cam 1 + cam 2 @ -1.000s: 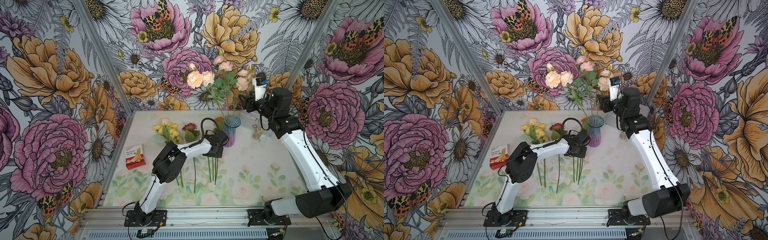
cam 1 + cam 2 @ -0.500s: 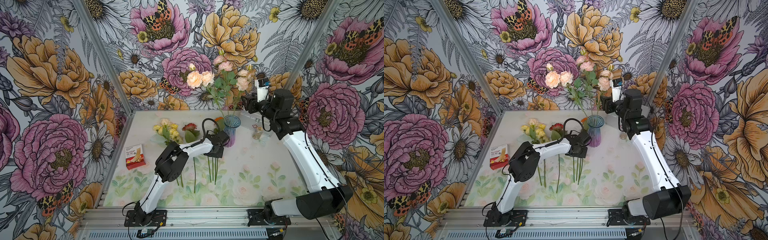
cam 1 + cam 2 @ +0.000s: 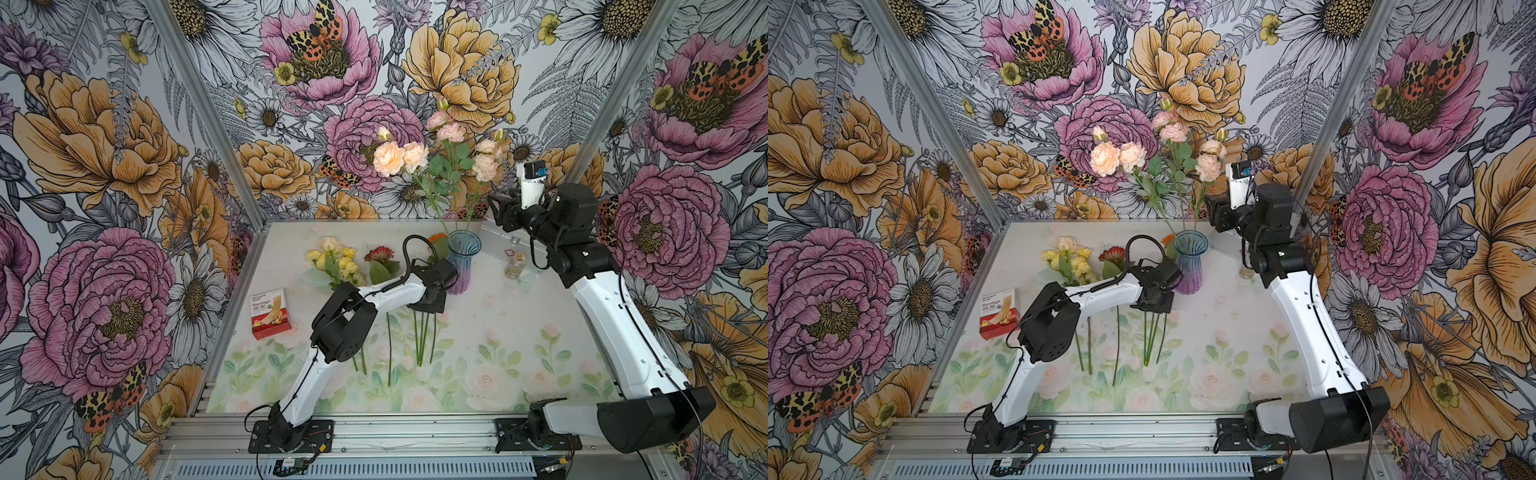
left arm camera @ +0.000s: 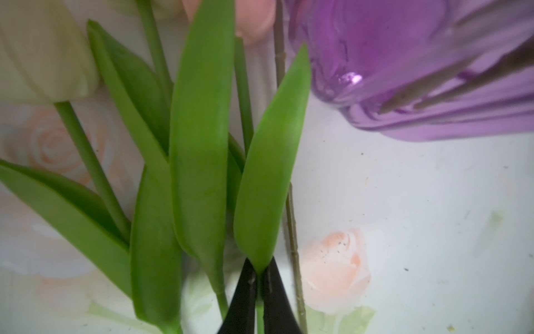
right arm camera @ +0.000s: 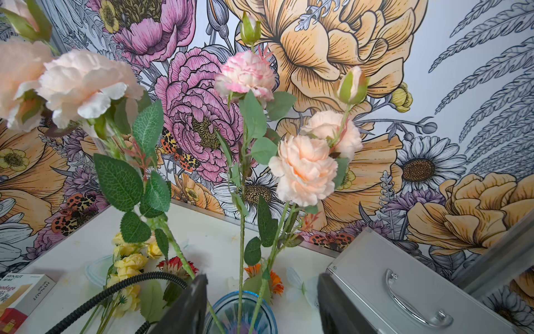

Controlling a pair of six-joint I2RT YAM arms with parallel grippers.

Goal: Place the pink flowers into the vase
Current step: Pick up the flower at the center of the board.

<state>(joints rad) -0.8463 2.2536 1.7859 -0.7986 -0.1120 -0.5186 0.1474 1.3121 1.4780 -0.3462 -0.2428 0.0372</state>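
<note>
Location type: robotics laboratory test cell.

Indicators:
- Two white-and-black robot arms, the left arm (image 3: 390, 291) and the right arm (image 3: 615, 324), are bolted to an aluminium extrusion rail (image 3: 415, 432) at the front edge of the tabletop (image 3: 519, 332).
- Aluminium corner posts (image 3: 205, 112) frame three wall panels (image 3: 104, 145) covered in a bold printed flower pattern.
- The tabletop carries a paler flower print.
- Exposed black cables (image 3: 414, 237) run along the arms.
- A small electronics board (image 3: 291, 461) sits below the rail.

White-shelled arms (image 3: 390, 291) with black joints (image 3: 340, 328) and coiled black cables (image 5: 144, 275).
</note>
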